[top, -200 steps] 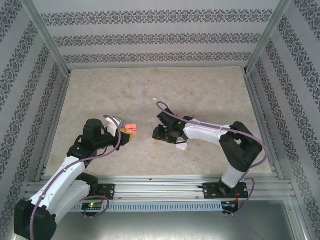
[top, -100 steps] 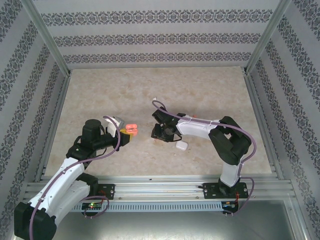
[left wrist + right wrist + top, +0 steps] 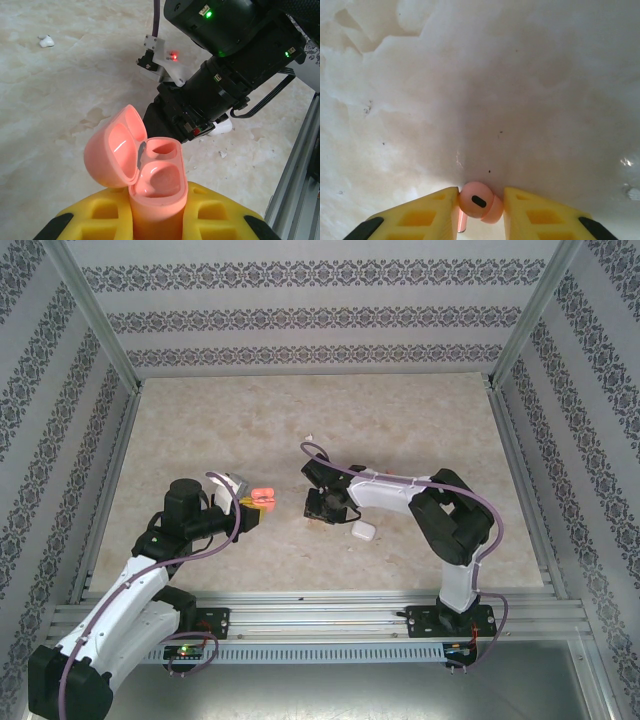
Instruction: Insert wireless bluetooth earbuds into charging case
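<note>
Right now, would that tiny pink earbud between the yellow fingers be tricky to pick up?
Probably a little. The small glossy pink earbud is rounded and smooth, so it may slip out from between the flat yellow fingers of the right gripper. It looks tiny and rigid, so it is likely light, but apt to roll if dropped.

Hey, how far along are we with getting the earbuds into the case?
Done: the pink case sits lid-open in the left gripper, both wells empty. In hand: the right gripper pinches a pink earbud on the table. Left: carrying it over and seating it; a white earbud also lies farther out.
</note>
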`<state>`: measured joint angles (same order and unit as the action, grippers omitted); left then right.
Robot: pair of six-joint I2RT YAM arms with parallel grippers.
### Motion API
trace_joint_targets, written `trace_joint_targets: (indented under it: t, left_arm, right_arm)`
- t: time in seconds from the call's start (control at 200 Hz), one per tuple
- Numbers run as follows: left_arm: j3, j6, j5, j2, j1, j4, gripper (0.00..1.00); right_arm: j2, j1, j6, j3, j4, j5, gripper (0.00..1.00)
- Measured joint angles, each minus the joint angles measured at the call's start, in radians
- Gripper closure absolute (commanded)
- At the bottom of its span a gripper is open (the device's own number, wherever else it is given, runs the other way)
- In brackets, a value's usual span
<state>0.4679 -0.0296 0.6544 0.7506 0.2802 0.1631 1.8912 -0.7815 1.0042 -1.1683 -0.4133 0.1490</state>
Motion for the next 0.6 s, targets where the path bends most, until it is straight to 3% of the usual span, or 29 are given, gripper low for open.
trace_joint_targets:
  t: [0.365,0.6]
  left_arm:
    - [0.000,0.001,0.002,-0.006,0.000,0.000,1.00]
    - [-0.014,0.003,0.062,-0.014,0.000,-0.066,1.00]
  right_arm:
    - [0.009,0.006,-0.083,-0.022,-0.005,-0.002,0.82]
    - [-0.042,0.007,-0.203,-0.023,-0.021,-0.061,0.83]
